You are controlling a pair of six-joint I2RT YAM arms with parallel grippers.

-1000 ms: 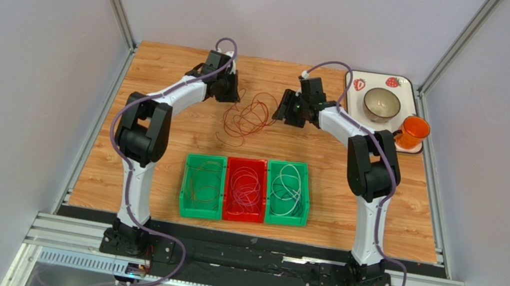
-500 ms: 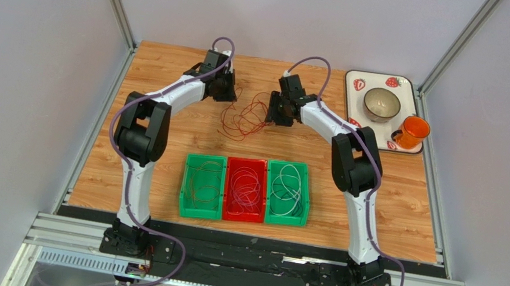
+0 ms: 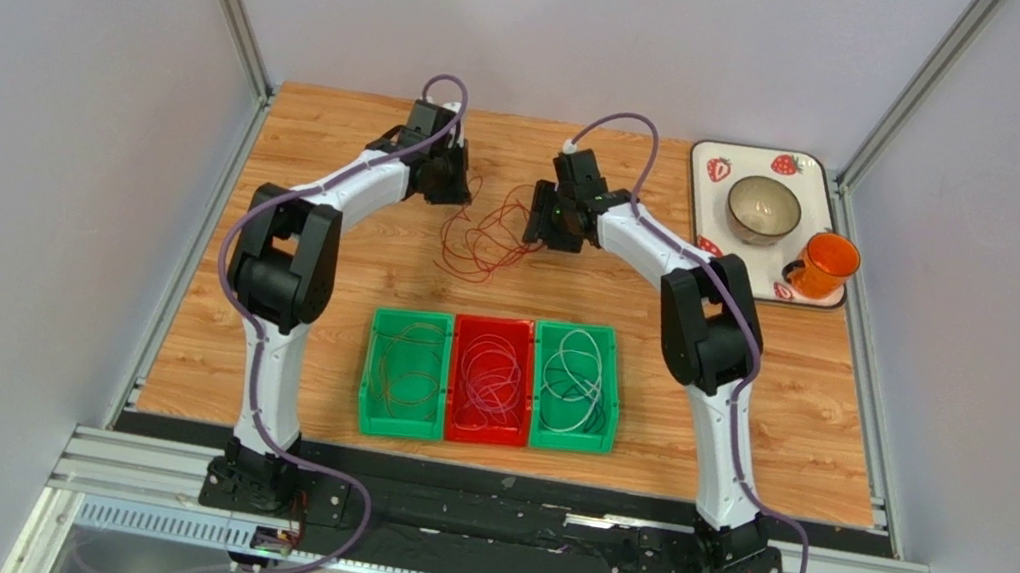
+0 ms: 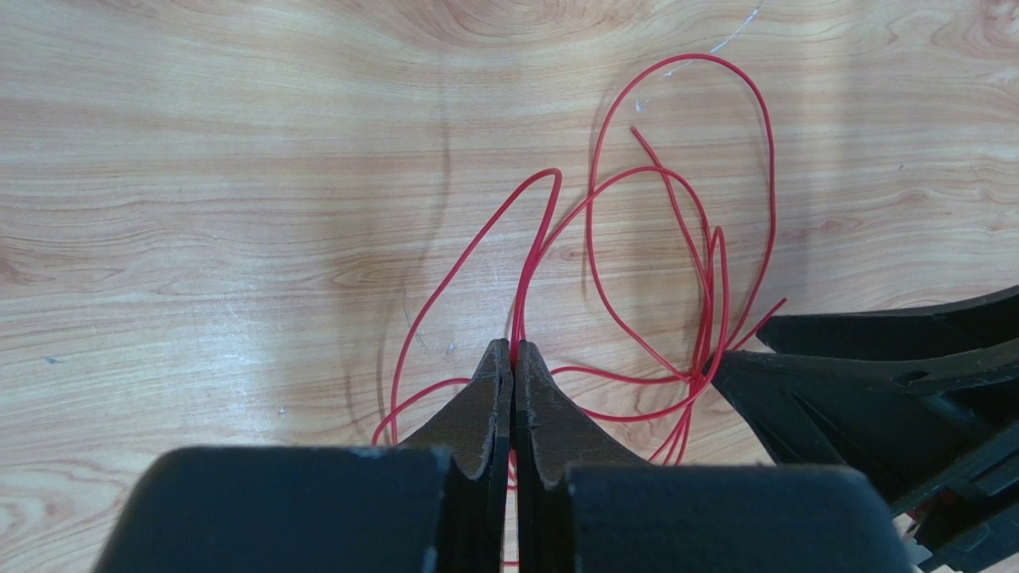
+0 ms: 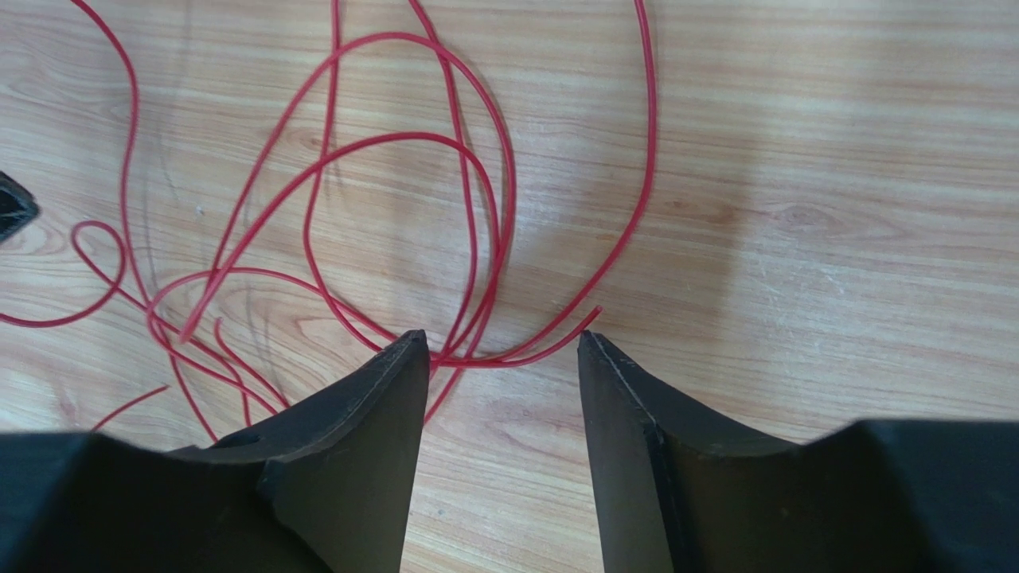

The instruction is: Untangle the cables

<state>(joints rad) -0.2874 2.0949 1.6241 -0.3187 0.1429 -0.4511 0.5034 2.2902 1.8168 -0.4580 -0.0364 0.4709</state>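
**A:** Where was the tangle?

**B:** The red cables (image 3: 486,238) lay loose on the wooden table (image 3: 310,348), towards its far side. They were between the two arms and well beyond the three bins (image 3: 496,323).

**A:** And the pincers?

**B:** The left pincer (image 4: 514,355) was shut tight on two red strands side by side, its tips pressed together with the wire rising out from between them. The right pincer (image 5: 500,346) stood open, low over the wood. A few strands and one loose end lay across the gap between its fingers, and nothing was clamped there.

**A:** How would that wire handle?

**B:** My guess was very light, thin and springy. It lay in open curves rather than flat and limp. A pull on one loop would probably drag its neighbours along. The coating looked smooth, so a strand that thin could slide through a slack pinch.

**A:** So where to take hold?

**B:** On one strand alone, near the loose end by the right finger. I'd have avoided the spot close to the right pincer where several loops bunched and crossed. With the left pincer anchoring its strands, a slow sideways draw seemed safest. A jerk risked tightening the crossings.
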